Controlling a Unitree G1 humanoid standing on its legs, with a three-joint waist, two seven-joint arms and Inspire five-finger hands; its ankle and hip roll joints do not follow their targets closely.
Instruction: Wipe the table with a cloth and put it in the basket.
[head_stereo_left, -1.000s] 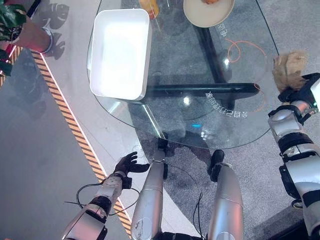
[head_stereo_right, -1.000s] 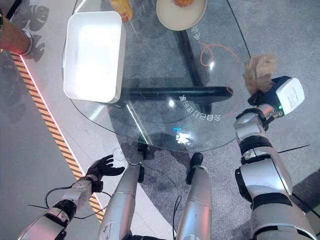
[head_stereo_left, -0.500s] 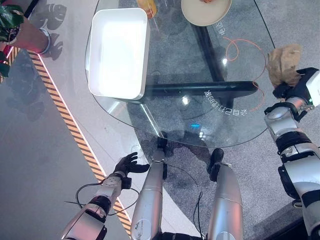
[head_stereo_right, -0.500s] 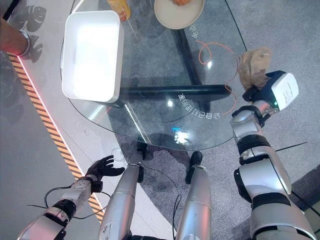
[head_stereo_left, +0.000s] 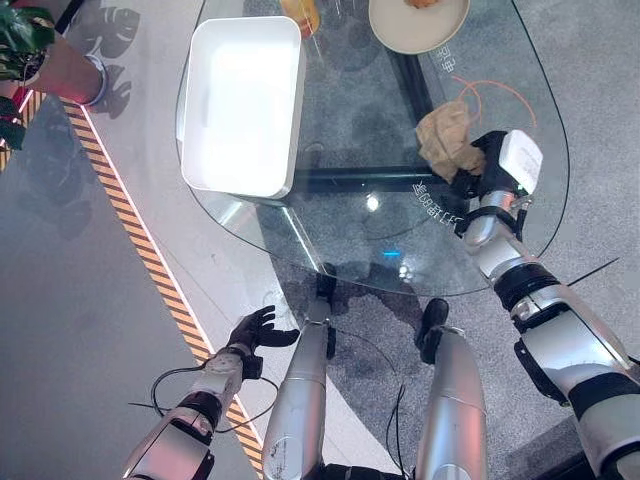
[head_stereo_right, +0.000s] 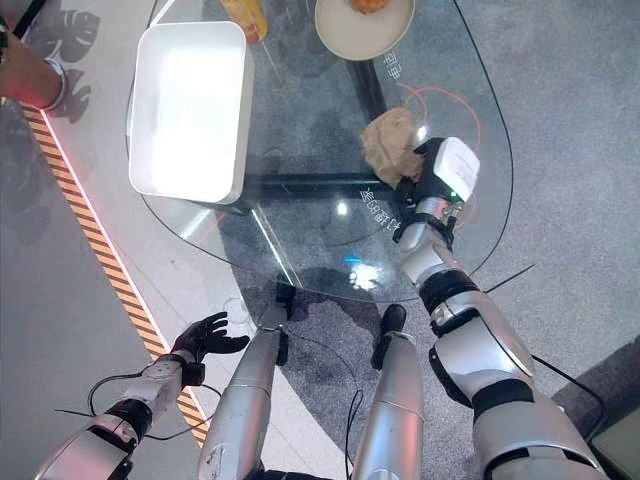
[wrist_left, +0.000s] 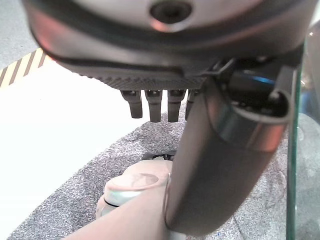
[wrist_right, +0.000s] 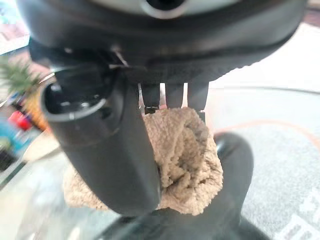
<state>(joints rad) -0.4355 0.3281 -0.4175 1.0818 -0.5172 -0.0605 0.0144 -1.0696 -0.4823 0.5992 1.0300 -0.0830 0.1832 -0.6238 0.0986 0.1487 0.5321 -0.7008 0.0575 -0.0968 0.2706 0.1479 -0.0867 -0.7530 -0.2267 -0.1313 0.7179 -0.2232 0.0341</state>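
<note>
Glass table carries the right robot hand pinching the cloth, well inside its rim

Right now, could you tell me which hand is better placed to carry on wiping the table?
The right hand: it grips the tan cloth over the glass table. The left hand hangs open below the table's edge, holding nothing.
</note>
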